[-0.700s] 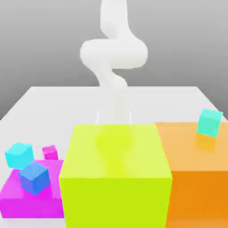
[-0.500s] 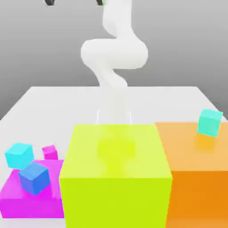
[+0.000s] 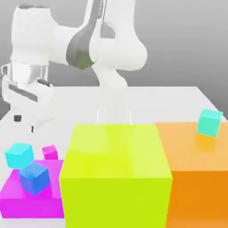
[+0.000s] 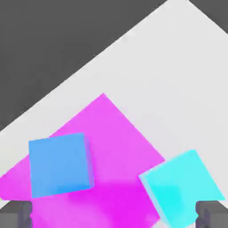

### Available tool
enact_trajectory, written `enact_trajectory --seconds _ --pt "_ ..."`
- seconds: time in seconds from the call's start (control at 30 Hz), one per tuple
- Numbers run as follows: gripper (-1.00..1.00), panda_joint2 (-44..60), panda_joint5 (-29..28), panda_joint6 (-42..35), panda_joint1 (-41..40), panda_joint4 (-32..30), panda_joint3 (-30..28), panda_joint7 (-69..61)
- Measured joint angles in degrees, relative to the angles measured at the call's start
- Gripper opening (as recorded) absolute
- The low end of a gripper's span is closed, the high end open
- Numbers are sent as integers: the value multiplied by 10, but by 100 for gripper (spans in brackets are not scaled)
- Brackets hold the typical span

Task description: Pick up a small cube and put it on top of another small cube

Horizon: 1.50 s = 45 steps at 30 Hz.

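Zero progress: end effector (image 3: 24,122) released and empty above the exterior view's left, tiny magenta-pink cube (image 3: 50,152) unpicked near cyan cube (image 3: 19,155) and blue cube (image 3: 34,177).

White table (image 3: 187,95) under three blocks (image 3: 116,178)

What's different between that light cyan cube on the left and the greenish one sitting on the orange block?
The cyan cube is a brighter sky tint; the teal cube is greener. The cyan cube rests at the edge of the low magenta block at the exterior view's left, near the blue cube; the teal cube stands alone atop the taller orange block at the right. Both look tilted and similar in size.
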Motion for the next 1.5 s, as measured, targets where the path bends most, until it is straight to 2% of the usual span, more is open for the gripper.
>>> enact_trajectory --seconds 0.2,0.33,0.5,0.67,0.7,0.9,1.03,1.2,1.37,1.5 --pt "0 80 31 71 -43 -77 -52 2" --pt "0 135 85 115 -40 -82 -56 -26" --pt "0 204 171 170 -89 -68 19 -84" --pt "0 272 189 226 -172 -58 103 -102" --pt "-100 282 189 235 -182 -57 111 -104" --pt "-100 287 185 239 -187 -56 116 -102" --pt "-100 251 177 209 -155 -61 85 -91" --pt "-100 183 119 154 -116 -72 31 -47" --pt "-100 115 78 100 -125 -89 23 -24" --pt "-100 117 131 37 -88 -44 23 -68"
